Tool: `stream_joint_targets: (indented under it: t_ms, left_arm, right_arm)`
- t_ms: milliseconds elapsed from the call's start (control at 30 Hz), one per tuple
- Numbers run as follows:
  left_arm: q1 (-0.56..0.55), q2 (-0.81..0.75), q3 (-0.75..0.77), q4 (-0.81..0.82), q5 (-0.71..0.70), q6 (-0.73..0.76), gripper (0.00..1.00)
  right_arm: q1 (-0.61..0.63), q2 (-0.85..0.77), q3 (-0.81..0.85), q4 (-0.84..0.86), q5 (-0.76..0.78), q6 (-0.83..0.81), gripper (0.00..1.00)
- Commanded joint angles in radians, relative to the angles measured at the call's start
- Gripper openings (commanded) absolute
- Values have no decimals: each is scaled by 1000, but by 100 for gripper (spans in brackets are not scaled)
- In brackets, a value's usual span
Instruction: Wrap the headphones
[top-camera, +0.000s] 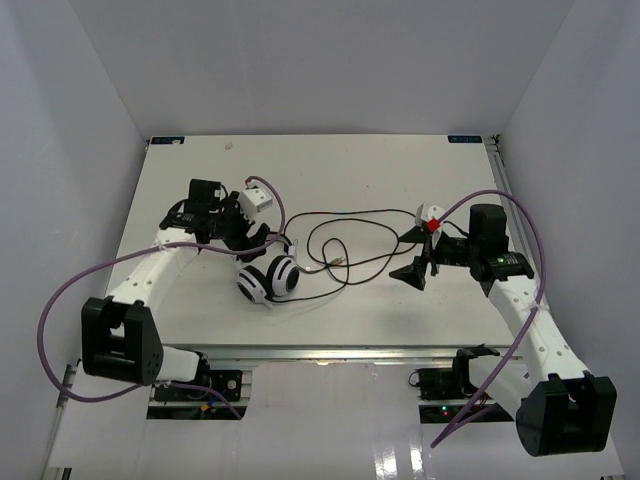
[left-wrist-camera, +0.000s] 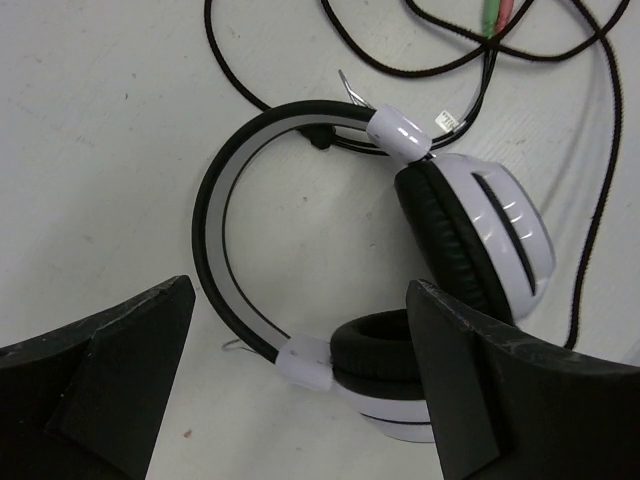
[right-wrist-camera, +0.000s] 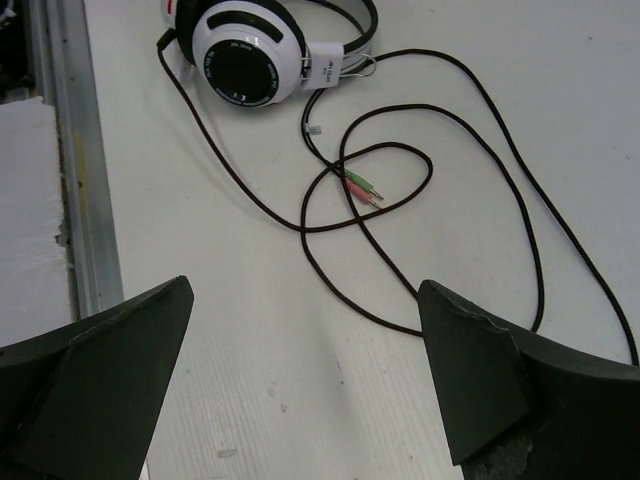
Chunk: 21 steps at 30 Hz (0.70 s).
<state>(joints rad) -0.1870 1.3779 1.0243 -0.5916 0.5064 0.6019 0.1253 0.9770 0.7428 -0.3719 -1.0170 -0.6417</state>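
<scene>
The headphones (top-camera: 268, 278) lie on the white table (top-camera: 350, 165), left of centre, earcups close together. Their thin dark cable (top-camera: 362, 210) sprawls in loose loops to the right, ending in pink and green plugs (right-wrist-camera: 362, 186). My left gripper (top-camera: 256, 242) hovers open just behind the headphones; in its wrist view the headband (left-wrist-camera: 215, 200) and lower earcup (left-wrist-camera: 385, 350) lie between the fingers, untouched. My right gripper (top-camera: 414, 254) stands open over bare table beside the cable's right loops (right-wrist-camera: 520, 230), holding nothing. The right wrist view shows the headphones (right-wrist-camera: 250, 50) at the top.
Thick purple arm cables (top-camera: 60, 300) arc beside both arms. A metal rail (right-wrist-camera: 75, 180) runs along the table's near edge. White walls close in the table on three sides. Small blue markers (top-camera: 165, 140) sit at the back corners.
</scene>
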Motion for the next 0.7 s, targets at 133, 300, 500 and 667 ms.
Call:
stream_joint_targets:
  t_ms: [133,300,500,667]
  left_arm:
    - [-19,262,169,0,11,274,90]
    - [-43,406,255,6,-32,354,84]
    - [-74,509,307,-13,-71,430,76]
    - [-102,538,291,-19,-129,487,63]
  right_arm:
    - [-32,7,-14,12,-196,-57,100]
    - [-44,5,-30,11,-229,-62,100]
    - [-59,5,-34,10,-244,-59,100]
    - [-68,8,-31,11,-239,-55,100]
